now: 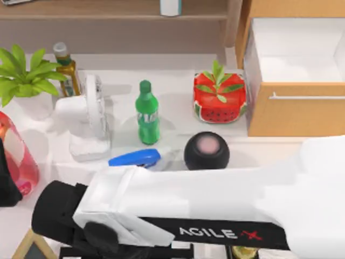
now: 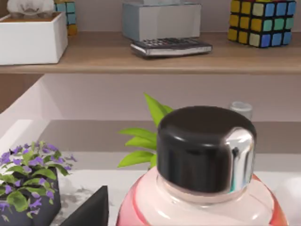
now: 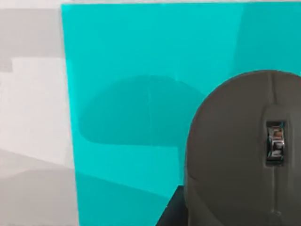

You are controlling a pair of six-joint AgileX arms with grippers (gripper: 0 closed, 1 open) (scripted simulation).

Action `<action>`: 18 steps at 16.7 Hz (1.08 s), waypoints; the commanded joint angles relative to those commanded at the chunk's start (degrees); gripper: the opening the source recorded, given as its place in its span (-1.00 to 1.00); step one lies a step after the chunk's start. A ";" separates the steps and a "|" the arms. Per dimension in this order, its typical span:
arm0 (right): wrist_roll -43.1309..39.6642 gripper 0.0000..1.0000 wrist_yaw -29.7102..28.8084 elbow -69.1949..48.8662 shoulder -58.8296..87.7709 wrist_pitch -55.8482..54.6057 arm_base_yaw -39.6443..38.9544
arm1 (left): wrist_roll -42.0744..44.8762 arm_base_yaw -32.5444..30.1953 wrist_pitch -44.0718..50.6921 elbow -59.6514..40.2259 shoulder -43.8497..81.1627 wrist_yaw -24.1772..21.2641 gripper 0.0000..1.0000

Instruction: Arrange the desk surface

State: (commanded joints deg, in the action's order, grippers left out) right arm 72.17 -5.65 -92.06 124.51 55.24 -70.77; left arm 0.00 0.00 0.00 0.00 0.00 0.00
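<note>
**R arm laid across the desk front; neither gripper's state readable**

The right gripper (image 1: 56, 216) is seen at the top view's lower left, at the end of the right arm (image 1: 215, 199), which is stretched from the right edge across the front. Whether it is spread or closed cannot be told. In its wrist view a grey mouse (image 3: 240, 150) is seen close up on a cyan pad (image 3: 136, 94). The left gripper (image 1: 7, 181) is at the far left edge, just beside a pink bottle (image 1: 19, 156) w/ a black cap (image 2: 204, 146); its state cannot be told either.

The front of the desk surface (image 1: 178, 116) is covered by the R arm. Just behind the arm a blue stapler (image 1: 135, 158) and a black ball-shaped item (image 1: 207, 151) are seen. Further back are a green bottle (image 1: 147, 113), a white fan (image 1: 89, 116), a watermelon-pattern planter (image 1: 220, 97), an oil bottle (image 1: 67, 67) and a leafy plant (image 1: 24, 75). An open wooden drawer (image 1: 294, 102) is at the right.

"AGILE X" is printed on the arm. The green bottle's label cannot be read.

The desk surface lies flat and white, spread left–right below the shelf (image 1: 108, 11); its ends are cut off, so its long axis cannot be fixed.
</note>
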 joint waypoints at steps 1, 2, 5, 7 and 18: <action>0.00 -1.00 0.00 0.00 0.00 0.00 0.00 | 0.00 0.00 0.00 0.00 0.00 0.00 1.00; 0.00 -1.00 0.00 0.00 0.00 0.00 0.00 | 0.00 0.00 0.00 0.00 0.00 0.00 1.00; 0.00 -0.70 0.00 0.00 0.00 0.00 0.00 | 0.00 0.00 0.00 0.00 0.00 0.00 1.00; 0.00 -0.40 0.00 0.00 0.00 0.00 0.00 | 0.00 0.00 0.00 0.00 0.00 0.00 1.00; 0.00 1.00 0.00 0.00 0.00 0.00 0.00 | 0.00 0.00 0.00 0.00 0.00 0.00 1.00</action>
State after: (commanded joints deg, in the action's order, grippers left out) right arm 72.17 -5.65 -92.06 124.51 55.24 -70.77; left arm 0.00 0.00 0.00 0.00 0.00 0.00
